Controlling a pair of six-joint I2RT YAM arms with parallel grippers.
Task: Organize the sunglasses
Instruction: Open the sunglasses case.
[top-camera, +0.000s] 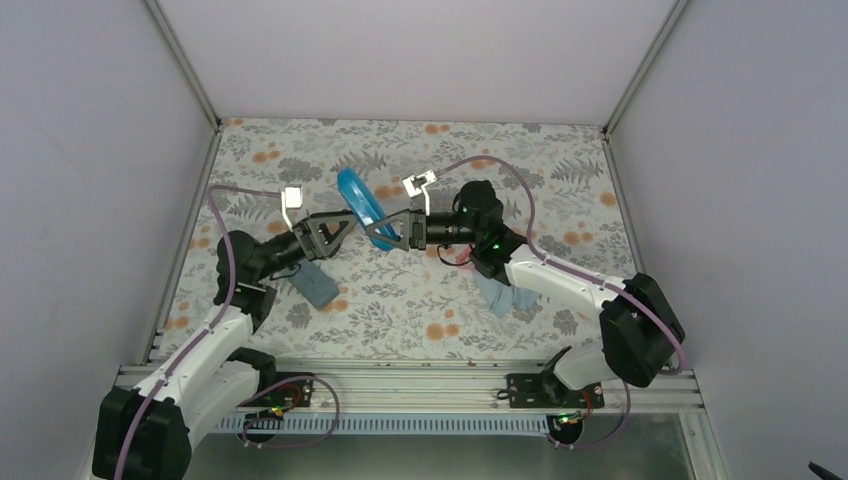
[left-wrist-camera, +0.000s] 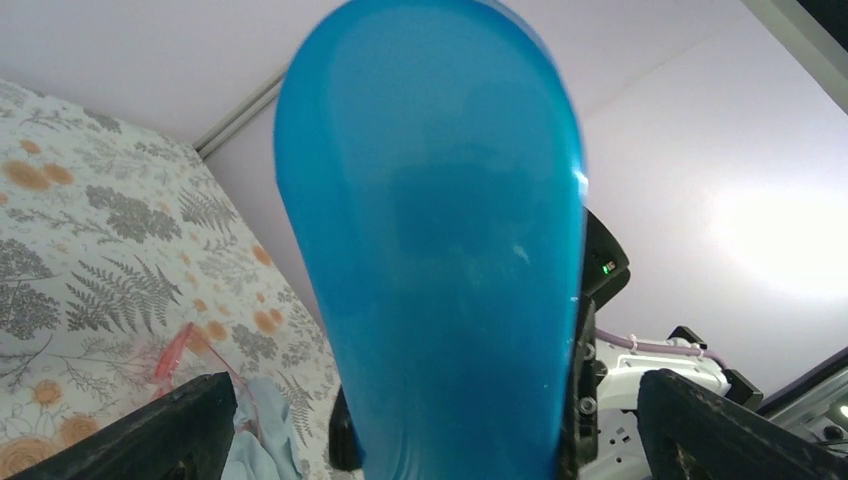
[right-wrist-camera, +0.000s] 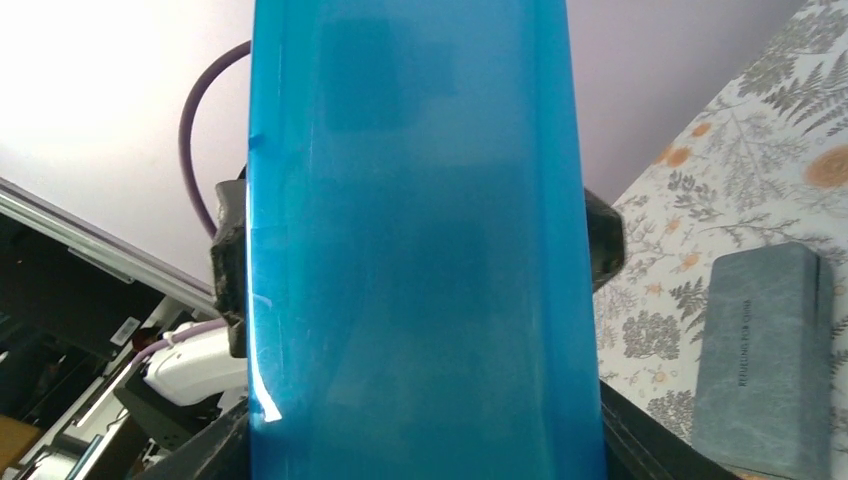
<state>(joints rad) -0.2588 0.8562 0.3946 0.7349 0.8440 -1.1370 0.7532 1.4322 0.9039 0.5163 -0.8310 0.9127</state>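
Overhead view of a floral worktop (top-camera: 420, 300). At centre frame, the right end effector (top-camera: 378, 233) is clamped on a glossy blue case (top-camera: 358, 200), held up at a tilt. The left end effector (top-camera: 345, 226) has its fingers spread wide on either side of the same case (gaps show on both sides). The pink-red sunglasses (left-wrist-camera: 172, 352) lie at the lower left of the left wrist view, beside a light blue cloth (left-wrist-camera: 262, 430). A grey case (top-camera: 316, 285) lies left of centre.

Plain lilac walls (top-camera: 90, 150), floral-print tabletop (top-camera: 400, 300) (grey ferns, orange blooms), aluminium corner rails (top-camera: 183, 65)
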